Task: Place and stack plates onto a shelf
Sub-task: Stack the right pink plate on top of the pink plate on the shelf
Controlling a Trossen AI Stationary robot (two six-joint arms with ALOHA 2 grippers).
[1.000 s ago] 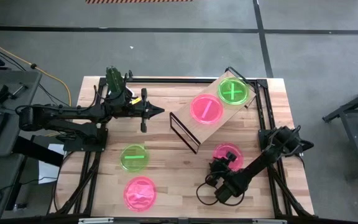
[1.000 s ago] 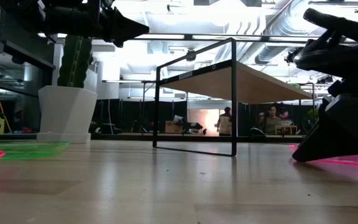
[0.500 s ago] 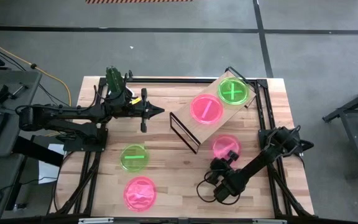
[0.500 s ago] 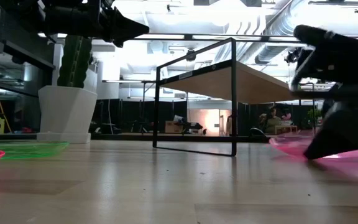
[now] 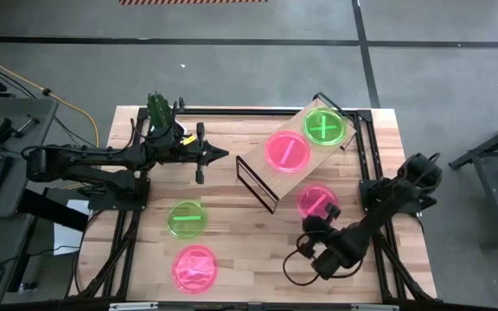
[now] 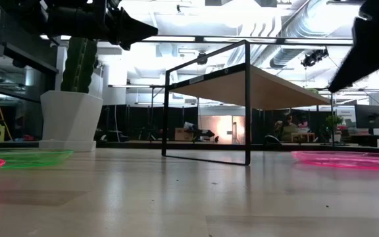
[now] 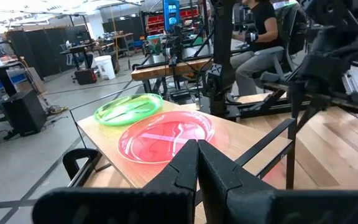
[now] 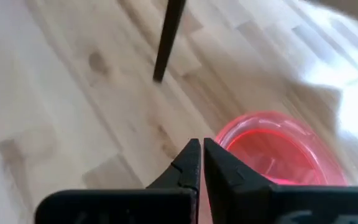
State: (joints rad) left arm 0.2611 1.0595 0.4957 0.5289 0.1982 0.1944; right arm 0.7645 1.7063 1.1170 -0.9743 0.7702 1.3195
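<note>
The plywood shelf [image 5: 299, 147] stands on its black wire frame at the table's far right. It carries a pink plate [image 5: 286, 151] and a green plate [image 5: 325, 128]. A second pink plate [image 5: 316, 202] lies flat on the table just in front of the shelf. My right gripper [image 5: 311, 225] hangs shut and empty a little above the table, at that plate's near edge [image 8: 229, 138]. A green plate [image 5: 186, 218] and a pink plate [image 5: 194, 268] lie at the near left. My left gripper [image 5: 223, 155] hovers shut left of the shelf.
A white pot with a cactus [image 5: 161, 112] stands at the far left, beside the left arm. Bare wood lies between the left pair of plates and the right arm. Black frame rails run along the table's edges.
My right gripper has shut at the pink plate in front of the shelf. That plate tipped up briefly and slid a little toward the shelf. The gripper then rose without it. The plate lies flat again.
</note>
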